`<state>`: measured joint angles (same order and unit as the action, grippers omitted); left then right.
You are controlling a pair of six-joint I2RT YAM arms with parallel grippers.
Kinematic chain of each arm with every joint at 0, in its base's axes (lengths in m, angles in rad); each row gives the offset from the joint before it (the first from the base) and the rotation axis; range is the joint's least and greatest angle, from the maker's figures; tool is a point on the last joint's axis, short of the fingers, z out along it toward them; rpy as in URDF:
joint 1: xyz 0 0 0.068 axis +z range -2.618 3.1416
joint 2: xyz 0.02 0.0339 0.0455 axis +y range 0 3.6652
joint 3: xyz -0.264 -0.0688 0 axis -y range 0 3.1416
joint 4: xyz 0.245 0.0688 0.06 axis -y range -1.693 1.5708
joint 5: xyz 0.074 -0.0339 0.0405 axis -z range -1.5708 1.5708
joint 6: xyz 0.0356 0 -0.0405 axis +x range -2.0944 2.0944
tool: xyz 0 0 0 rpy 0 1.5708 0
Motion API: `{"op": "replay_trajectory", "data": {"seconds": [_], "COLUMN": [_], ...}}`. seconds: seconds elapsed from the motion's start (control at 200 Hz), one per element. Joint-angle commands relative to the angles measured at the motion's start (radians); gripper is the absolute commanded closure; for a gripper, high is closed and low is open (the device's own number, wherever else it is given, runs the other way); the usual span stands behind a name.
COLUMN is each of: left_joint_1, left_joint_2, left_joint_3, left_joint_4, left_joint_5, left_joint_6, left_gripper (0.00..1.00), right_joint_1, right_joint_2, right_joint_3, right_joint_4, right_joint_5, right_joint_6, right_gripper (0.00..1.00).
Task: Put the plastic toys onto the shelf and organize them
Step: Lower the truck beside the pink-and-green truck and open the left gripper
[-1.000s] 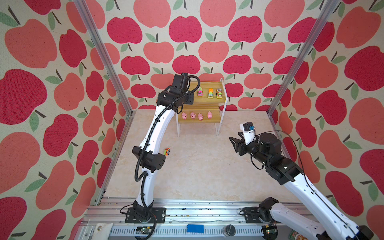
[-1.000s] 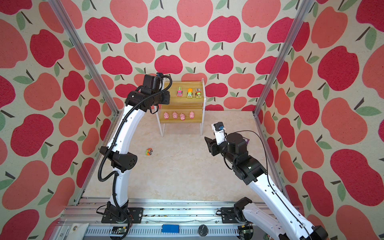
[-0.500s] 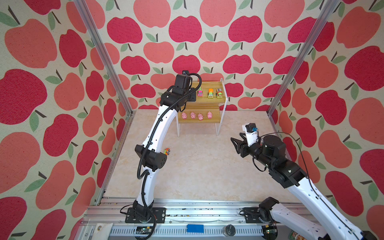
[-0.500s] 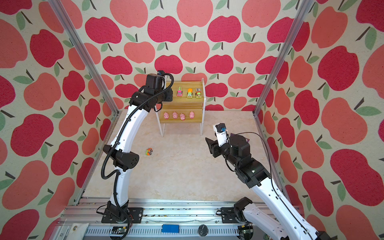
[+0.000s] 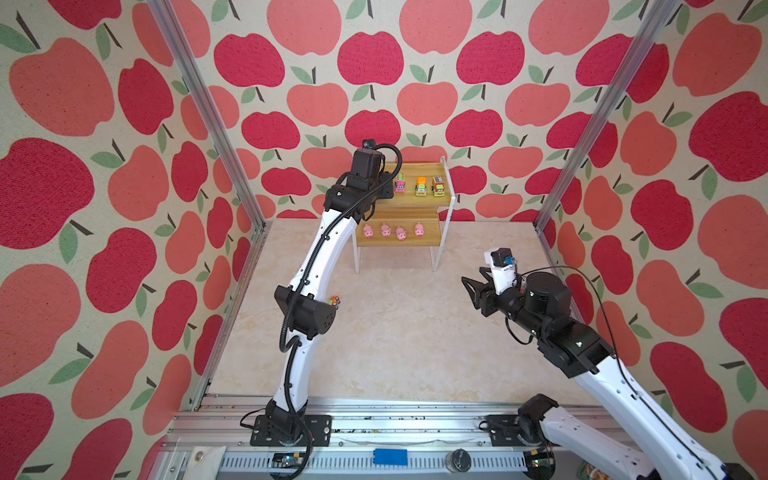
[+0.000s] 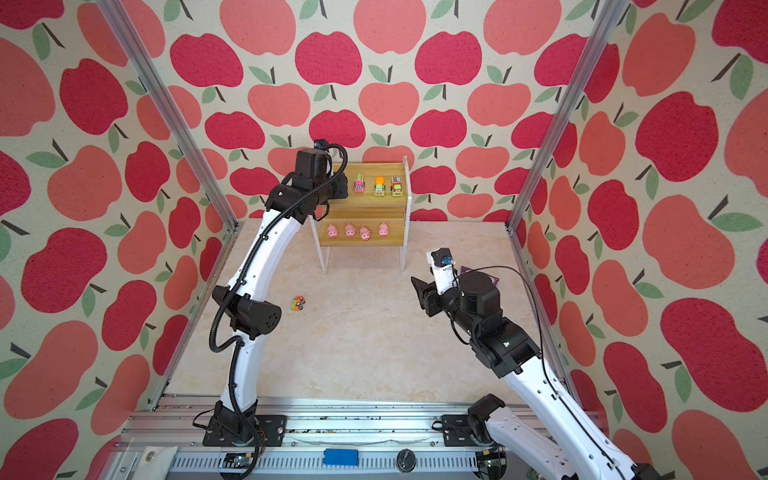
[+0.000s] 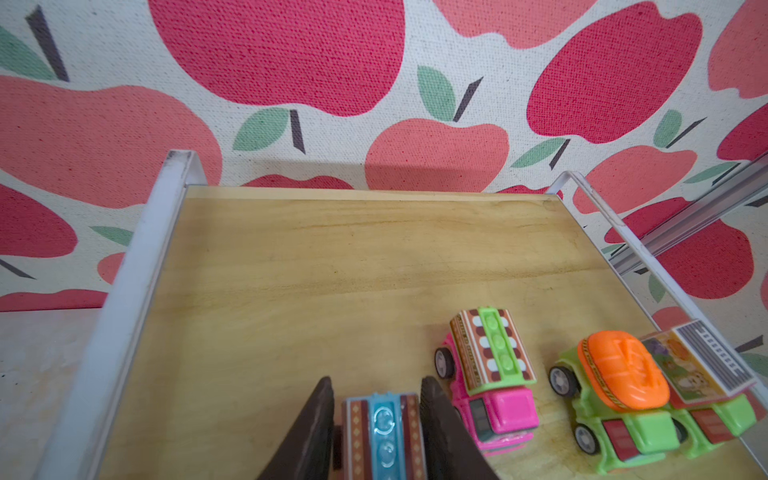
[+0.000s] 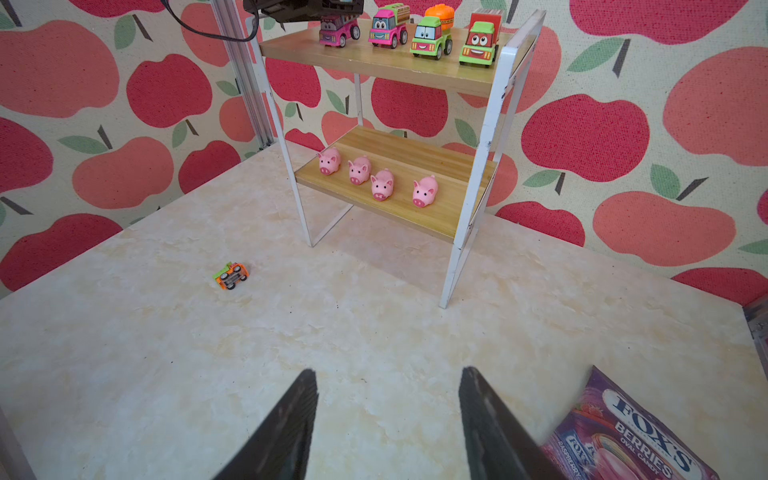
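Observation:
The shelf (image 5: 415, 200) (image 6: 365, 200) stands at the back wall. On its upper board (image 7: 332, 270) are three toy trucks: pink (image 7: 490, 374), green with an orange tank (image 7: 615, 390), and red and green (image 8: 480, 39). My left gripper (image 7: 377, 380) (image 5: 386, 187) is over that board's left part, shut on a fourth truck (image 7: 382, 432) (image 8: 337, 31) with a blue strip on its roof. Several pink pigs (image 8: 376, 180) (image 5: 392, 231) line the lower board. Another truck (image 8: 232, 275) (image 6: 299, 303) lies overturned on the table. My right gripper (image 8: 386, 374) (image 5: 471, 293) hovers open and empty.
A purple candy bag (image 8: 623, 432) lies on the table just right of my right gripper. Metal frame posts (image 5: 208, 112) stand at the back corners. My left arm's elbow (image 5: 307, 311) hangs close by the overturned truck. The table (image 5: 395, 332) is pale marble.
My left gripper has moved further in over the upper board, with the truck in it. My right arm has hardly moved.

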<state>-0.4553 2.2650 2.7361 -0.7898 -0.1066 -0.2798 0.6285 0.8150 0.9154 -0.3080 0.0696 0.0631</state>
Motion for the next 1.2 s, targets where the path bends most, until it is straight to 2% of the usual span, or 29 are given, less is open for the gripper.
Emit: {"op": "replay_trajectory", "data": {"seconds": [0.0, 0.495, 0.71, 0.795, 1.051, 1.196], "left_joint_1": [0.001, -0.005, -0.005, -0.003, 0.022, 0.039], "left_joint_2": [0.029, 0.060, 0.051, 0.039, -0.015, -0.050], "left_joint_3": [0.012, -0.010, -0.010, -0.009, -0.006, -0.004], "left_joint_4": [0.038, 0.102, 0.112, 0.119, 0.139, 0.158], "left_joint_5": [-0.036, -0.045, -0.057, -0.051, 0.039, 0.115], "left_joint_6": [-0.035, -0.138, -0.142, -0.133, -0.077, -0.051], "left_gripper": [0.63, 0.63, 0.57, 0.52, 0.24, 0.16], "right_joint_1": [0.008, 0.009, 0.008, 0.008, 0.008, 0.008], "right_joint_2": [-0.004, 0.000, 0.006, 0.014, 0.038, 0.059], "right_joint_3": [-0.017, -0.032, -0.031, -0.032, -0.022, -0.005], "right_joint_4": [0.010, 0.016, 0.019, 0.027, 0.044, 0.044], "right_joint_5": [0.010, 0.018, 0.018, 0.012, 0.005, 0.013], "right_joint_6": [-0.002, 0.002, -0.002, 0.000, -0.001, -0.018], "right_gripper": [0.42, 0.42, 0.42, 0.42, 0.42, 0.41]}}
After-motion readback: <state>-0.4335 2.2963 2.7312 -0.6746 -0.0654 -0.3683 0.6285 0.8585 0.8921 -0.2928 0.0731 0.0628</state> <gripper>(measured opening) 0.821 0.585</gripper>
